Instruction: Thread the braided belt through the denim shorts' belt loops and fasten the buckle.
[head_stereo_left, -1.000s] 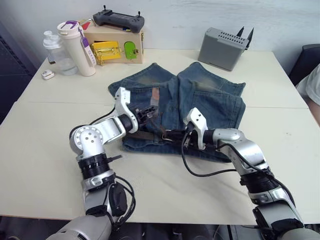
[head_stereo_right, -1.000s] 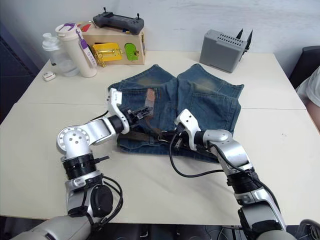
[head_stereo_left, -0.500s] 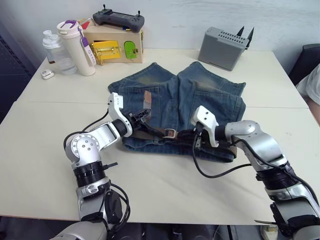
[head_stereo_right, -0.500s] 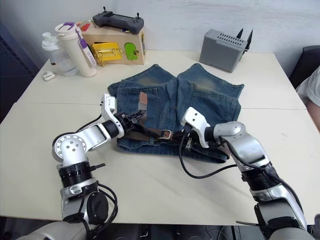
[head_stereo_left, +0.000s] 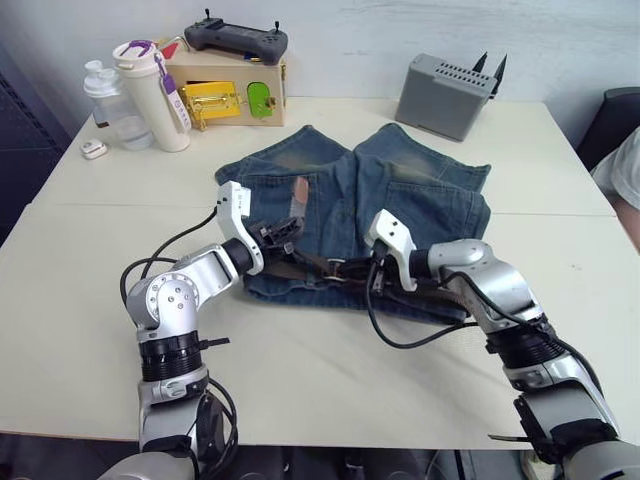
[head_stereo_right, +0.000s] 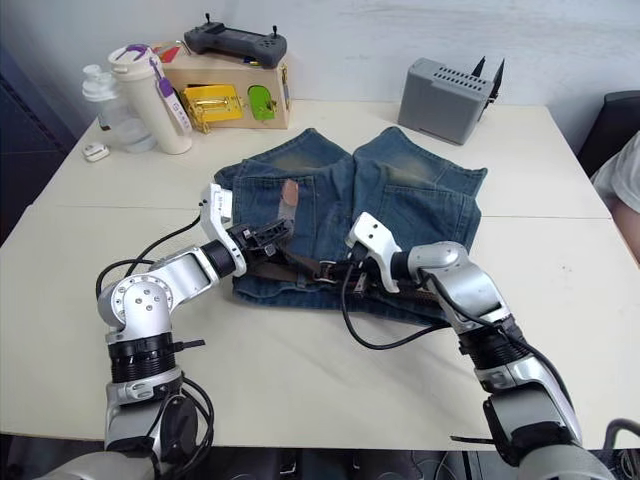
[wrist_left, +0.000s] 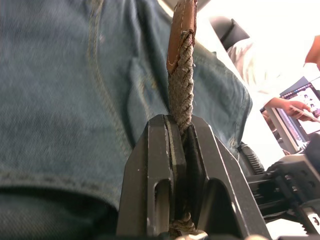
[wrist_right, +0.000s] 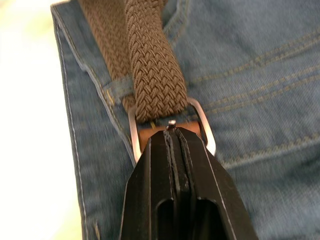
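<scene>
The braided belt (head_stereo_left: 318, 266) lies along the waistband of the denim shorts (head_stereo_left: 420, 200), which are spread flat in the middle of the bench (head_stereo_left: 90, 290). Its tan tip stands up, because the left pincer (wrist_left: 181, 131) is clamped on the woven strap just below the tip. The right pincer (wrist_right: 172, 131) is pressed together on the buckle (wrist_right: 200, 116), and the strap already passes through the silver frame, beside one of the belt loops (wrist_right: 119, 86).

We judge the step in hand is the fastening. To do it well, we should hold the buckle steady and flat while the left arm pulls the tip along the waistband, not upward, so the prong can find a gap in the weave.

The waistband is near the front edge of the shorts, and bare bench lies in front and on both sides. The bottles (head_stereo_left: 150, 90) and the grey box (head_stereo_left: 445, 95) stand well apart at the far side.
</scene>
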